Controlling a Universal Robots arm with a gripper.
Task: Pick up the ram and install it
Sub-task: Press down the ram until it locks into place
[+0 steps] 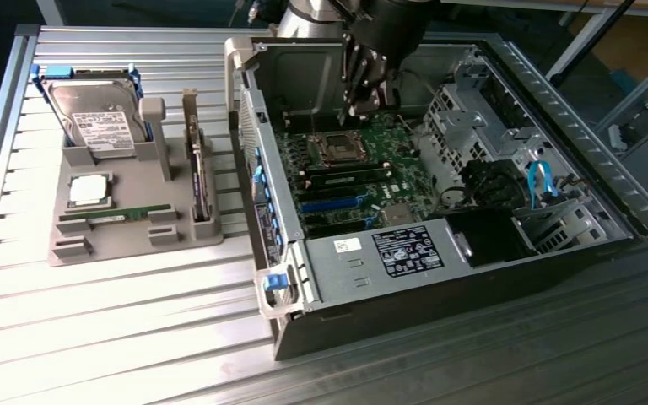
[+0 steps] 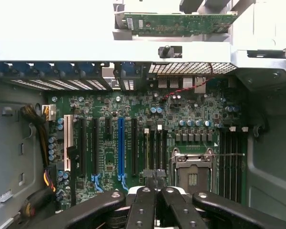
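Note:
The ram (image 1: 116, 215), a thin green stick, lies flat in the grey holder (image 1: 132, 240) at the exterior view's left, outside the computer. My gripper (image 1: 364, 103) hangs inside the open case over the motherboard (image 1: 353, 173), far from the ram. In the wrist view the gripper (image 2: 156, 175) is shut, its two black fingers (image 2: 142, 205) pressed together with nothing between them. Its tips stand well above the narrow memory slots (image 2: 153, 148), beside the open processor socket (image 2: 193, 174).
The holder also carries a hard drive (image 1: 101, 118), a silver processor chip (image 1: 89, 190) and an upright dark card (image 1: 198, 173). Case walls (image 1: 245, 126) ring the motherboard. A drive cage (image 1: 471, 126), cables (image 1: 540, 181) and a power supply (image 1: 414, 249) fill the exterior view's right.

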